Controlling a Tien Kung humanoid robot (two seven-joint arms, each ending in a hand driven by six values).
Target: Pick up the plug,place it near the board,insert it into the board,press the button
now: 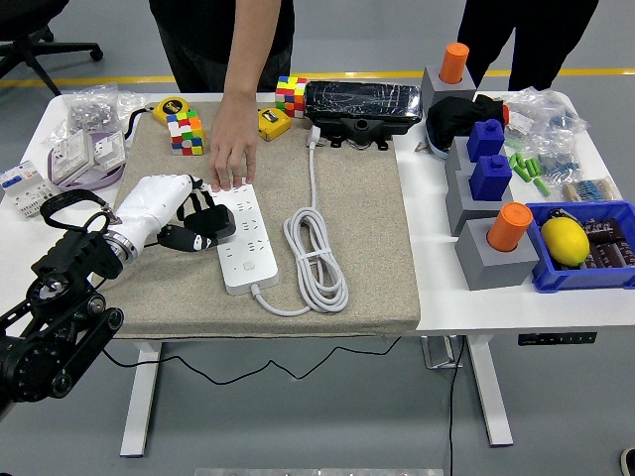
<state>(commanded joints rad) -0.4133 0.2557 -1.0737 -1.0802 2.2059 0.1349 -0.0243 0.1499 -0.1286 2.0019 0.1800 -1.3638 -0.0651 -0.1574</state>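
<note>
Starting at your left, the robot's left hand [159, 213] reaches in over the tan mat [367, 248] that covers the surface [466, 297]. Its fingers [189, 236] are curled around the black plug [210, 220], which you can see sitting at the left edge of the white power strip [243, 243], touching or just over it; whether the prongs are in a socket you cannot tell. Just above, a person's hand [233, 149] comes down from the far side and rests its fingertips on the strip's far end. To the right of the strip lies its coiled white cable [316, 253]. Behind it sit two colour cubes [185, 131] and a black box [361, 102]. Further right you have grey blocks with orange caps [508, 226], and a lemon [565, 241] in a blue bin [615, 278].
</note>
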